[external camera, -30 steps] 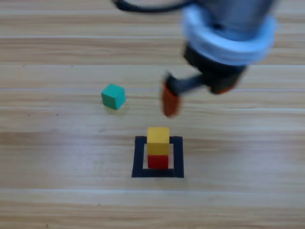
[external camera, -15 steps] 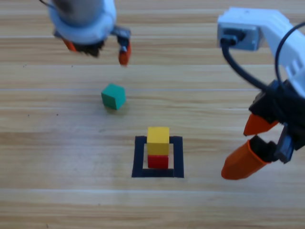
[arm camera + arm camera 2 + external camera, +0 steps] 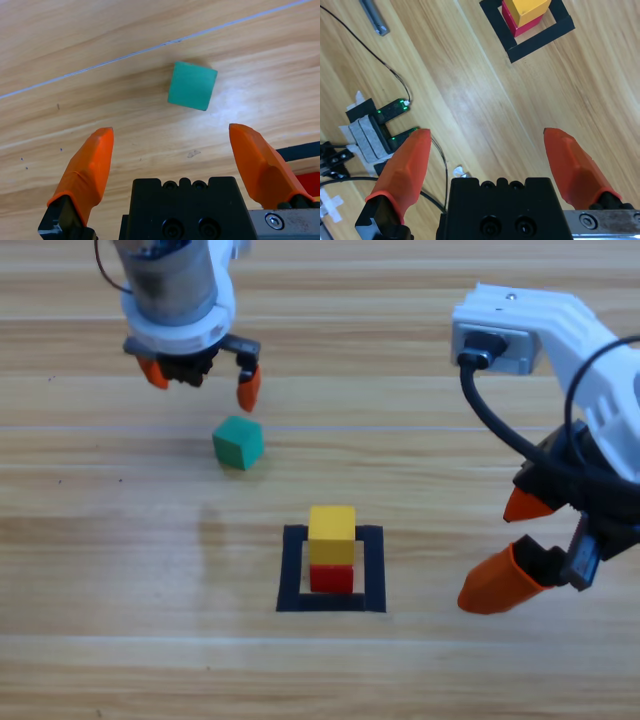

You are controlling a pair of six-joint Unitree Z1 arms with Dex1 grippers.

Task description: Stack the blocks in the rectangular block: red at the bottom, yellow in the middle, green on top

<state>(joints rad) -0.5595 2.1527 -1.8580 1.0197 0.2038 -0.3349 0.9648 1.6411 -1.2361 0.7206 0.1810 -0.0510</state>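
yellow [image 3: 332, 522] on red [image 3: 332, 579] inside the rectangular block [image 3: 291, 570]. green [image 3: 238, 442] up-left of it on desk [image 3: 100, 590], apparently untouched. left hand [image 3: 200, 380] spread just above green; right hand [image 3: 510, 545] spread, right of it.

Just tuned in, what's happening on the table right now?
The yellow cube sits on the red cube inside the black tape rectangle, so two layers of the stack are done. The green cube lies on the wood apart from the stack, untouched. The left gripper hovers just above it with jaws open, the cube ahead of them in the left wrist view. The right gripper waits to the right of the rectangle, open and holding nothing.
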